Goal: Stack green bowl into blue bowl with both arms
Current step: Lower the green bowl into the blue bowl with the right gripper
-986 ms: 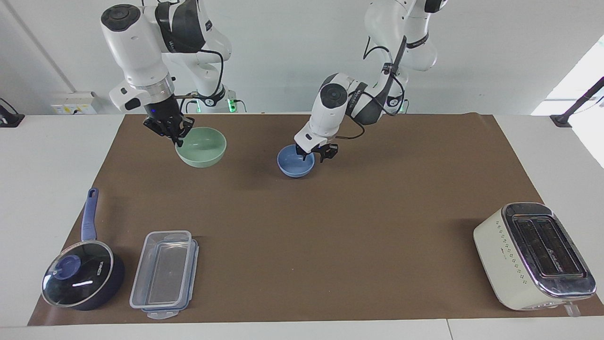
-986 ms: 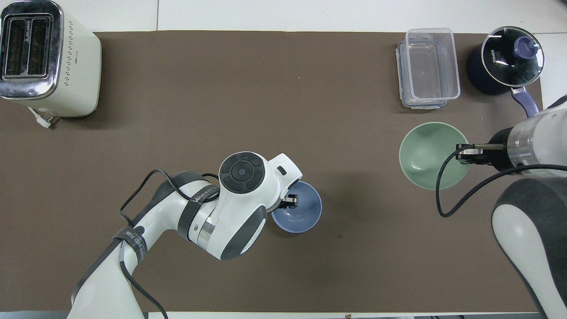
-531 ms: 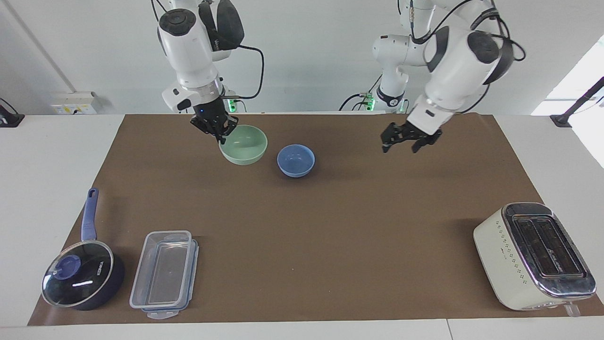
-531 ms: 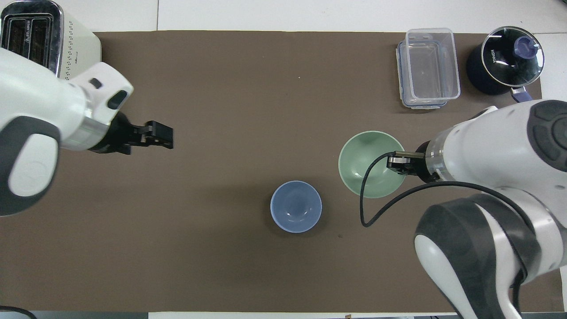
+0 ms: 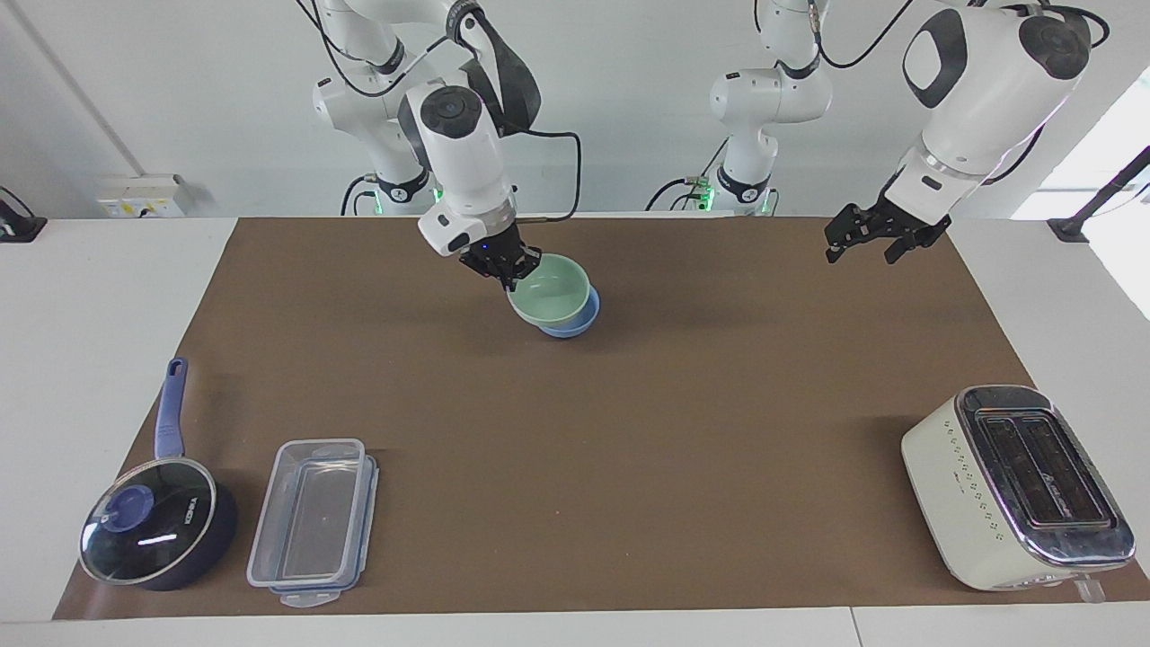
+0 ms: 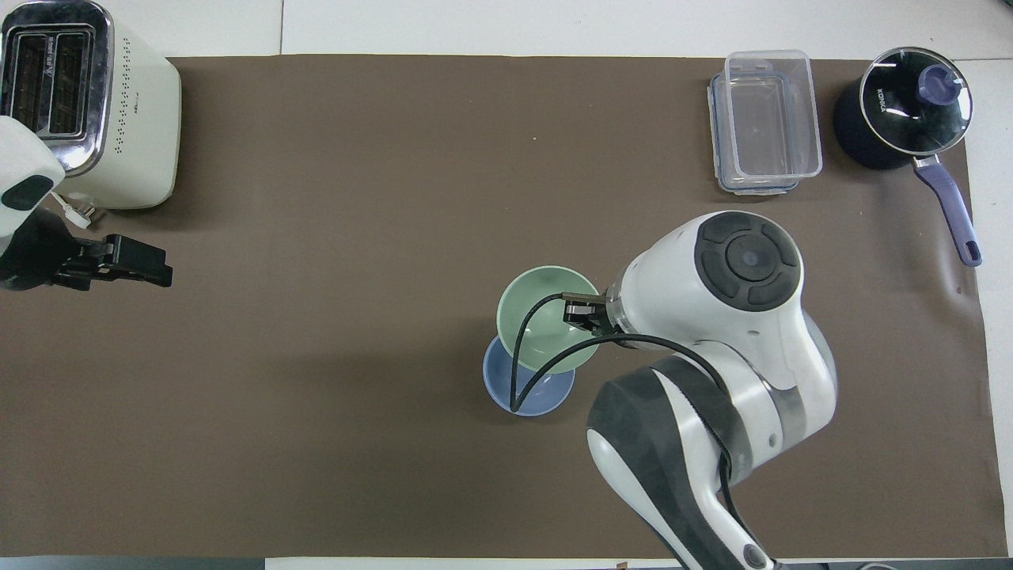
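The green bowl hangs in my right gripper, which is shut on its rim on the side toward the right arm's end. It is just over the blue bowl and covers most of it. I cannot tell whether the two touch. In the overhead view the green bowl overlaps the blue bowl, which stands on the brown mat mid-table. The right gripper is at the green rim. My left gripper is open and empty, raised over the mat toward the left arm's end.
A cream toaster stands farther from the robots at the left arm's end. A clear lidded container and a dark blue pot with a glass lid stand farther from the robots at the right arm's end.
The left gripper let go of the blue bowl and drew away toward its own end. The right gripper carried the green bowl from the right arm's end to over the blue bowl.
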Controlling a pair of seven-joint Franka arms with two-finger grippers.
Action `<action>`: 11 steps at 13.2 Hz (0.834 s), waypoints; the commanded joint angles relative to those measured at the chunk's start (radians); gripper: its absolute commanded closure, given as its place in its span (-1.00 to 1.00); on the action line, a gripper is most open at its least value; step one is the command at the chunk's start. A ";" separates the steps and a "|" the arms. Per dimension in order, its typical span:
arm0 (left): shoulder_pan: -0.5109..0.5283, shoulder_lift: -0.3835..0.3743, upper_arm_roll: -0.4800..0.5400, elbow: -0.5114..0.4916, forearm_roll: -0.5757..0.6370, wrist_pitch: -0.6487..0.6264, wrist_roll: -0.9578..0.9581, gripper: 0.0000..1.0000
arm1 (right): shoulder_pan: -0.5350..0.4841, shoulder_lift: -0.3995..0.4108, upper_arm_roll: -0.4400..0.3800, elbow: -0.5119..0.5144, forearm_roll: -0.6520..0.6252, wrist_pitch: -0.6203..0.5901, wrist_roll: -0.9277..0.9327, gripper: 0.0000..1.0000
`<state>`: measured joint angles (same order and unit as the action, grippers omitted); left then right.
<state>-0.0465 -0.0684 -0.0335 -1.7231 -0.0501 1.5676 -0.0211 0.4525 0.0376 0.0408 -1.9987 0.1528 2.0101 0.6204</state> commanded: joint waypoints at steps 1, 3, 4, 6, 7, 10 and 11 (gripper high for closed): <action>0.008 0.021 -0.014 0.137 0.058 -0.116 0.006 -1.00 | 0.023 -0.007 -0.005 -0.070 0.025 0.064 0.036 1.00; -0.002 0.024 -0.014 0.160 0.059 -0.158 0.006 -1.00 | 0.050 -0.040 -0.005 -0.168 0.025 0.136 0.035 1.00; -0.004 0.013 -0.014 0.149 0.059 -0.152 -0.002 -1.00 | 0.052 -0.053 -0.005 -0.204 0.025 0.163 0.032 1.00; -0.004 0.009 -0.012 0.122 0.053 -0.123 -0.003 -1.00 | 0.055 -0.061 -0.005 -0.230 0.024 0.177 0.032 1.00; -0.004 0.009 -0.012 0.117 0.050 -0.118 -0.005 -1.00 | 0.058 -0.055 -0.005 -0.230 0.024 0.185 0.032 1.00; -0.006 0.012 -0.011 0.119 0.049 -0.116 -0.006 -1.00 | 0.078 -0.050 -0.005 -0.232 0.025 0.211 0.033 1.00; -0.006 0.013 -0.011 0.122 0.050 -0.118 -0.006 -1.00 | 0.078 -0.048 -0.005 -0.230 0.025 0.213 0.033 1.00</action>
<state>-0.0471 -0.0543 -0.0424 -1.6011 -0.0197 1.4429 -0.0214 0.5244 0.0104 0.0408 -2.2042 0.1547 2.1961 0.6500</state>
